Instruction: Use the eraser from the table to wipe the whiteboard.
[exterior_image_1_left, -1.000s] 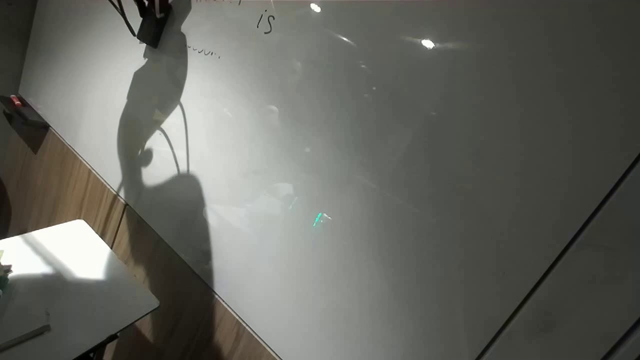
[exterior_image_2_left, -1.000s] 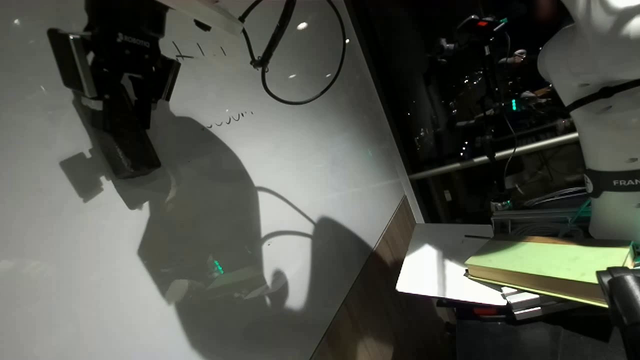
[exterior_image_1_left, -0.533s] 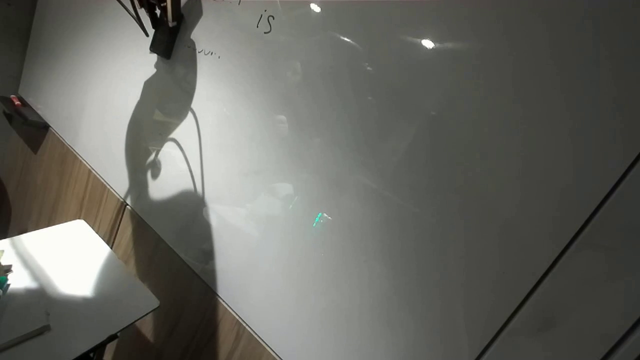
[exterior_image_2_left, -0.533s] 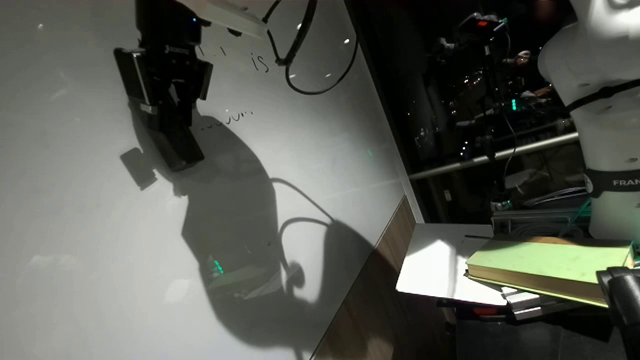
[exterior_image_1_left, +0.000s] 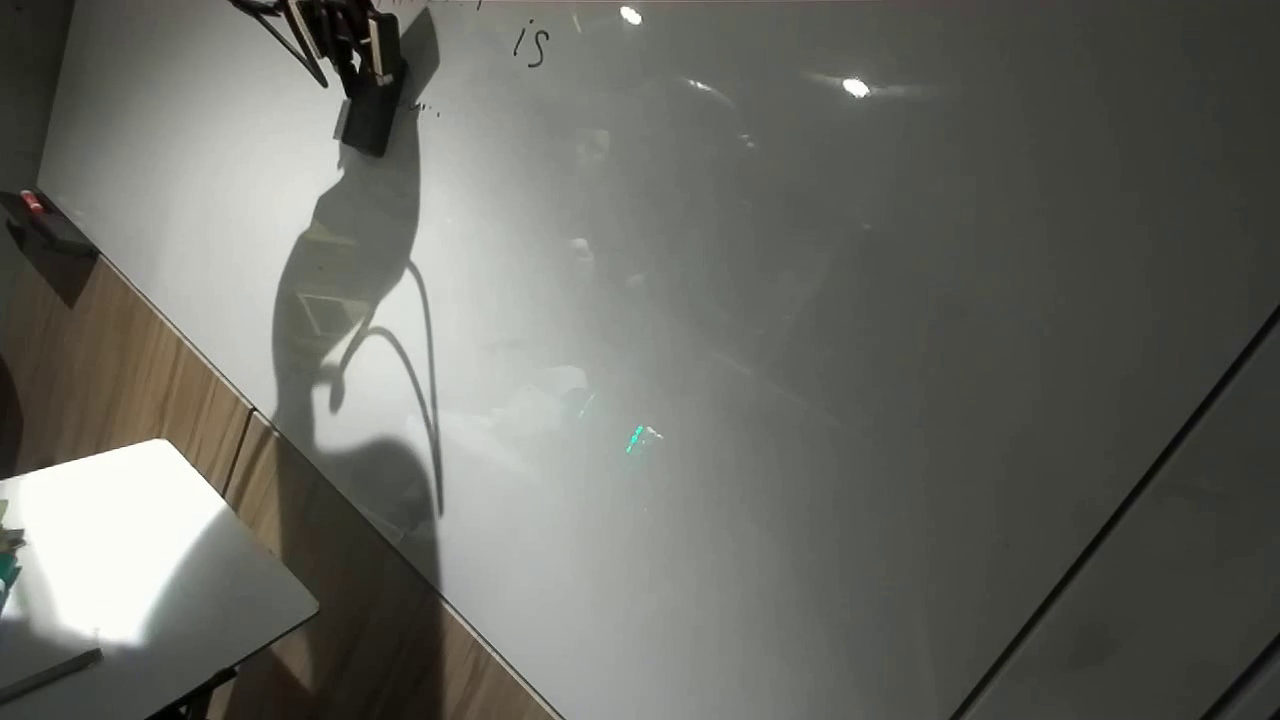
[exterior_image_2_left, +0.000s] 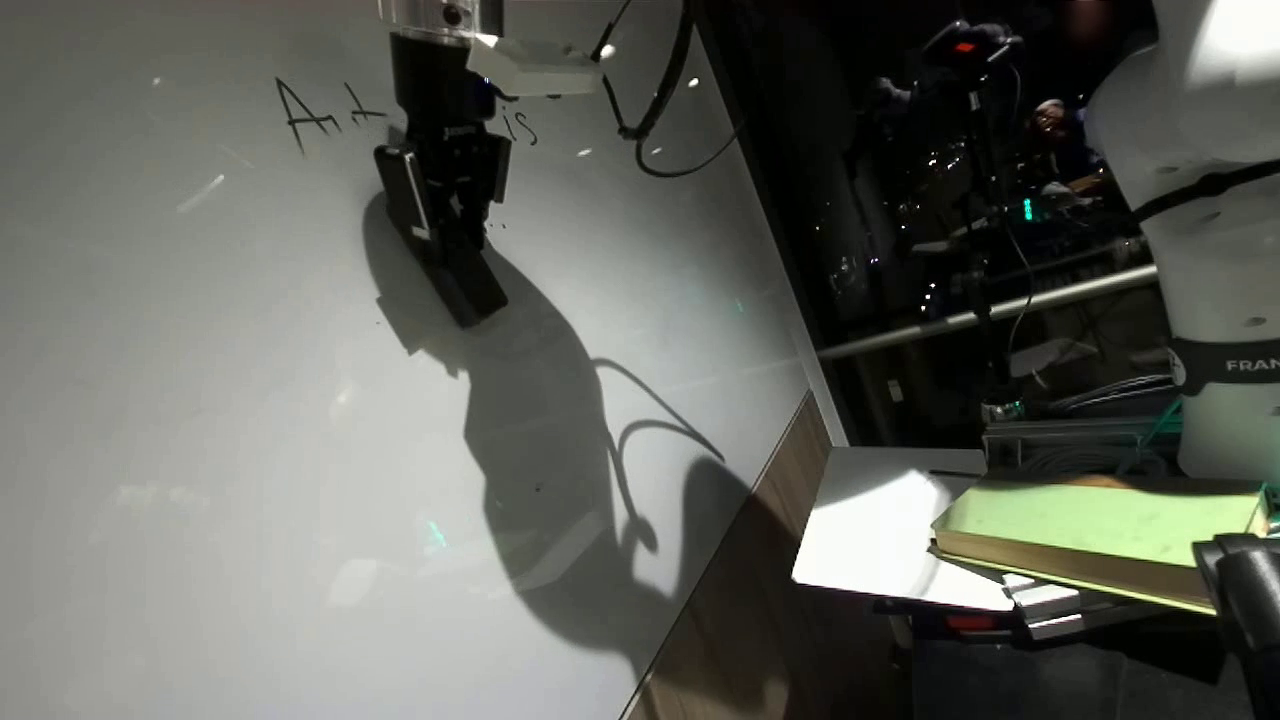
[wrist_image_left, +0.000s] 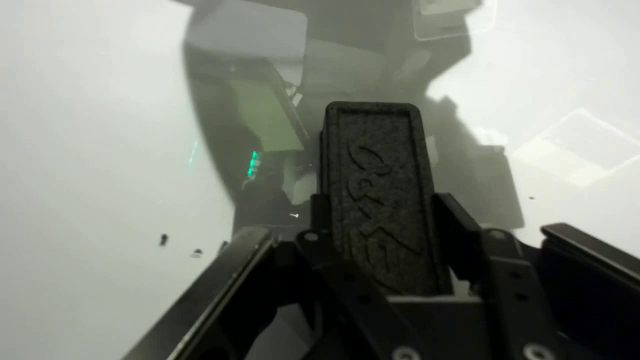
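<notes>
The eraser (wrist_image_left: 380, 165) is a dark grey oblong block with engraved lettering. My gripper (wrist_image_left: 385, 222) is shut on its long sides, one finger on each side. Both exterior views show the eraser (exterior_image_1_left: 372, 118) (exterior_image_2_left: 472, 285) held slanted at the whiteboard (exterior_image_1_left: 800, 300) (exterior_image_2_left: 200, 470); I cannot tell whether it touches the surface. The gripper (exterior_image_1_left: 365, 70) (exterior_image_2_left: 452, 230) partly covers a wavy black line, whose end dots (exterior_image_1_left: 430, 110) (exterior_image_2_left: 497, 225) still show. Black letters "is" (exterior_image_1_left: 532, 46) (exterior_image_2_left: 520, 127) and a large "A" (exterior_image_2_left: 303, 116) stand above. The white table (exterior_image_1_left: 210, 580) (exterior_image_2_left: 860, 545) is below the board.
A dark holder with a red item (exterior_image_1_left: 48, 222) sits at the board's lower edge. Wood panelling (exterior_image_1_left: 100, 340) runs below the board. A green book (exterior_image_2_left: 1090, 520) lies on the table beside the robot base (exterior_image_2_left: 1220, 420). A black cable (exterior_image_2_left: 660, 100) loops from the arm.
My gripper has moved right across the whiteboard with the eraser held, and also downward in an exterior view. The "A" has come into sight; more of the wavy line is covered or gone.
</notes>
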